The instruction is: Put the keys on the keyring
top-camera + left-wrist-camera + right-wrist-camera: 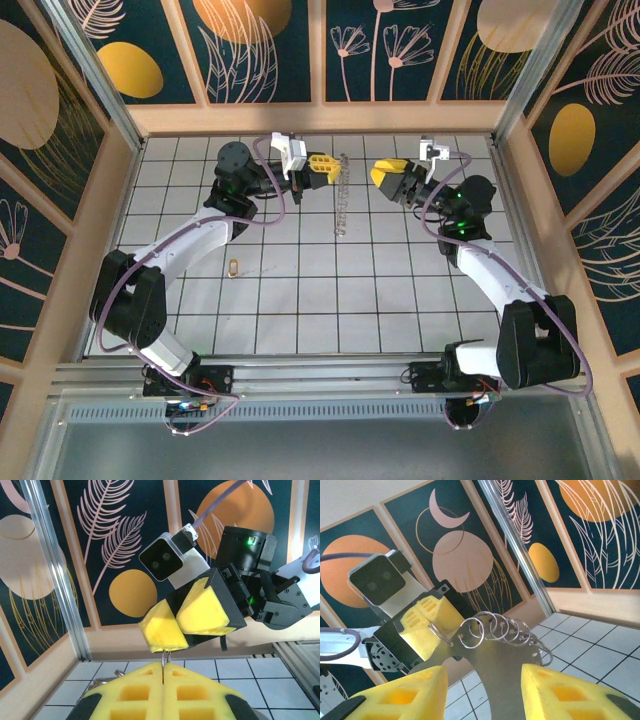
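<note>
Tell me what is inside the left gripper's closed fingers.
The left gripper is shut on the end ring of the keyring; a wire loop pokes out between its yellow pads. The rest of that ring is covered by the pads, so grip depth cannot be seen.

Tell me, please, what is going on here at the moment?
The left gripper is shut on one end of the keyring, a flat grey plate with thin silvery loops along its edge, and holds it up in front of the right gripper. The right gripper faces it from close by, its jaws open and holding nothing. The one brass key lies on the tiled table beside the left arm, so no key is on the ring yet.
</note>
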Tool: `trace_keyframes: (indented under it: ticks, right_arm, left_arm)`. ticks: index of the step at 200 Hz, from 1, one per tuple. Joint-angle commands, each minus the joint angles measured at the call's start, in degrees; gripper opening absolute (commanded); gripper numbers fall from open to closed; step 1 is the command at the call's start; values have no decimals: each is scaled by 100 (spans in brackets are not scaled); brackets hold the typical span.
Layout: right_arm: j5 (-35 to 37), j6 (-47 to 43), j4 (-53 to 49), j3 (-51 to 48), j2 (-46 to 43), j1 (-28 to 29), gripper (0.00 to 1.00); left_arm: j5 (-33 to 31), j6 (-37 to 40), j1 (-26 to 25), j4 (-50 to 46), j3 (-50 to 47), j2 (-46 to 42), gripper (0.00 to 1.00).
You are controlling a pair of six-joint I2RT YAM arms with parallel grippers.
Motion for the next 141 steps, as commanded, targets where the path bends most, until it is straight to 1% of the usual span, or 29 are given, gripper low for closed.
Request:
trace_keyframes:
  ticks: [1, 34, 64, 112, 141]
  right_arm:
    - [-94, -139, 44, -76, -141, 33, 43]
    - [-132, -160, 36, -21, -94, 103, 43]
    - [-213, -382, -249, 122, -63, 199, 42]
    - [-282, -497, -371, 239, -54, 328, 42]
    - [-455, -755, -591, 455, -45, 411, 41]
  left_arm:
    - [-116, 341, -23, 108, 15, -263, 0]
    - [-128, 455, -23, 23, 24, -282, 0]
    - [-141, 553, -32, -56, 24, -312, 0]
    - [-143, 587, -38, -142, 31, -325, 0]
    - [-77, 580, -40, -347, 134, -293, 0]
